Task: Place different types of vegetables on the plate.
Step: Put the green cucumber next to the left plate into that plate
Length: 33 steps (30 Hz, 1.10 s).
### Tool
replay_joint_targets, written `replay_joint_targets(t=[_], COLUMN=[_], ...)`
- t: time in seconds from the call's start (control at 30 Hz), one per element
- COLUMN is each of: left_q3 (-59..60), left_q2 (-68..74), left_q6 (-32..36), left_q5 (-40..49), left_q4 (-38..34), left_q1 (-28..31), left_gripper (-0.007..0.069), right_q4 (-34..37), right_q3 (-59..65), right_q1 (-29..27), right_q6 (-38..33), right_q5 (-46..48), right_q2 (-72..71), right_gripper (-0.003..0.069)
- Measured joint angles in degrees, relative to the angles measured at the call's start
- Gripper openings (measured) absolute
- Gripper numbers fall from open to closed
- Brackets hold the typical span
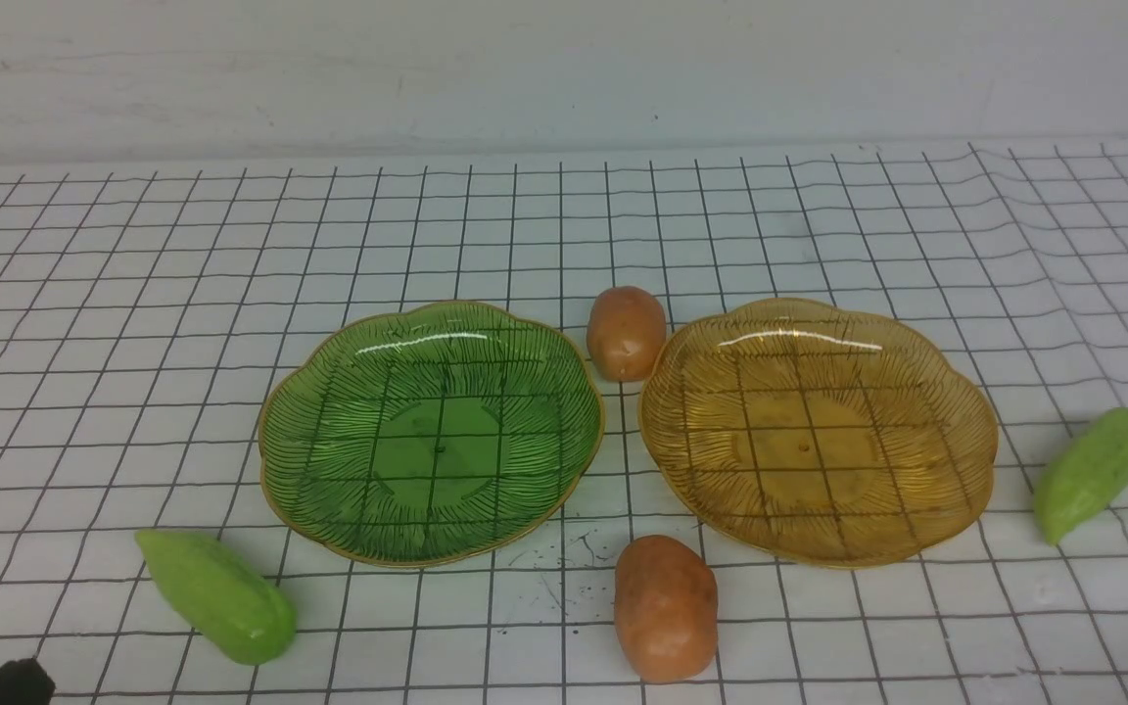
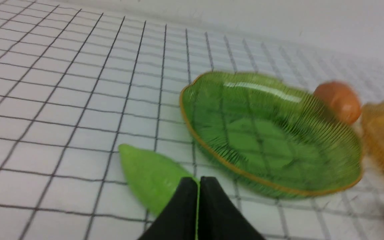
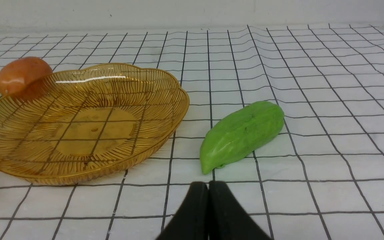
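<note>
Green and tapered, the left cucumber (image 1: pixel 216 595) is lying at the lower left of the front view, just off the green plate (image 1: pixel 275 460). Both plates are sitting bare.

Moving right, the far potato (image 1: pixel 627 333) is resting between the plates and the near potato (image 1: pixel 666 607) below it. Then comes the amber plate (image 1: pixel 975 460), and the right cucumber (image 1: pixel 1095 474) near the right edge.

All four are looking smooth, stiff and light, likely slippery. I'm favouring a pinch across the thick middle.

The left hand (image 2: pixel 198 181) is hanging with its tips pressed together near the left cucumber's end. The right hand (image 3: pixel 208 186), also pressed together, is hanging near the right cucumber.

Only the wrist views are showing those tips. The front view is catching a dark scrap (image 1: pixel 11 682) in its bottom left corner, yet it alone is showing the near potato whole.
</note>
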Motion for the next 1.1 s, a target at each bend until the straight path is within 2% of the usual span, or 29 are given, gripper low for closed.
replay_joint_targets(t=[0.1,0.23,0.37,0.5,0.57,0.63,0.67,0.7,0.77,0.83,0.87,0.9,0.97,1.0,1.03,1.1], left_q3=[0.0,0.0,-1.1,-7.7,-11.9,-21.8,-21.8,-28.0,-33.2,-40.1,-41.1,-43.9,-45.3,-46.4,-46.4,-46.4], left_q2=[0.0,0.0,0.0,0.0,0.0,0.6,0.6,2.5,5.0,10.5,11.6,16.0,19.2,24.7,26.0,36.0], left_q6=[-0.1,-0.3,-4.2,-3.3,-1.0,5.3,5.3,10.0,14.0,18.1,18.3,18.4,17.9,16.4,16.1,11.4], left_q5=[-5.7,-12.6,-19.5,-19.9,-18.5,-13.5,-13.0,-8.4,-4.1,5.5,7.4,14.8,19.2,24.8,26.3,35.5], left_q4=[-10.3,-17.9,-29.1,-33.4,-33.2,-31.6,-31.6,-30.1,-28.6,-25.7,-25.1,-22.6,-20.4,-16.4,-15.8,-4.9], left_q1=[0.0,0.0,0.0,0.0,0.0,0.0,0.0,0.0,0.0,0.0,0.0,0.0,0.0,0.0,0.0,0.0], left_gripper=[-0.0008,-0.0008,-0.0008,-0.0008,-0.0008,-0.0008,-0.0008,-0.0008,-0.0008,-0.0008,-0.0008,-0.0008,-0.0008,-0.0008,-0.0008,-0.0008], right_q4=[0.0,0.0,-1.0,-1.4,-1.5,-2.2,-2.2,-2.5,-2.7,-2.5,-2.1,1.0,3.8,9.3,10.8,21.7], right_q3=[0.0,0.0,0.0,0.0,0.0,0.0,0.0,0.0,0.0,0.1,0.2,0.5,0.5,0.5,0.5,0.5], right_q1=[0.0,0.0,0.0,0.0,0.0,0.0,0.0,0.0,0.0,0.0,0.0,0.0,0.0,0.0,0.0,0.0], right_q6=[0.1,0.3,0.3,0.3,0.3,0.3,0.3,0.3,0.3,0.9,1.2,2.9,4.9,8.2,8.6,14.9], right_q5=[0.0,0.0,0.0,0.0,0.0,0.0,0.0,0.0,-0.2,-1.4,-1.9,-5.1,-7.7,-11.0,-11.9,-16.7], right_q2=[0.0,0.0,0.0,0.0,0.0,0.0,0.0,0.0,0.0,0.0,0.0,0.0,0.0,0.0,0.0,0.0], right_gripper=[-0.0015,-0.0015,-0.0015,-0.0015,-0.0015,-0.0015,-0.0015,-0.0015,-0.0015,-0.0015,-0.0015,-0.0015,-0.0015,-0.0015,-0.0015,-0.0015])
